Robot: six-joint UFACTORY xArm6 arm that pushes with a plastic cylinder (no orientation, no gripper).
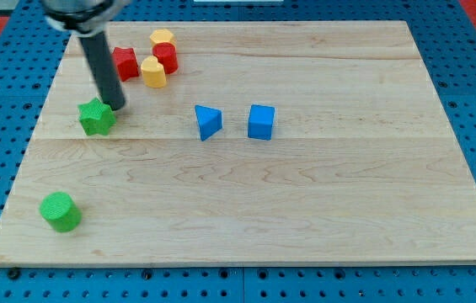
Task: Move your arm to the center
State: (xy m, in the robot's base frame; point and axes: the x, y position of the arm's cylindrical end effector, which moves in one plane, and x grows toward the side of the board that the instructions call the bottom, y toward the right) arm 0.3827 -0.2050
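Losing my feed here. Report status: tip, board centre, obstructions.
My tip at the view's upper left, touching or just beside the green star block. Centre of the board not reached. Blue triangular block and blue cube near the route.

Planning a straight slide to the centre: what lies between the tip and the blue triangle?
Nothing: in the camera view only bare board lies between my tip, beside the green star, and the blue triangle.

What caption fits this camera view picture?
My tip sits beside the green star block, far left of the board's center.
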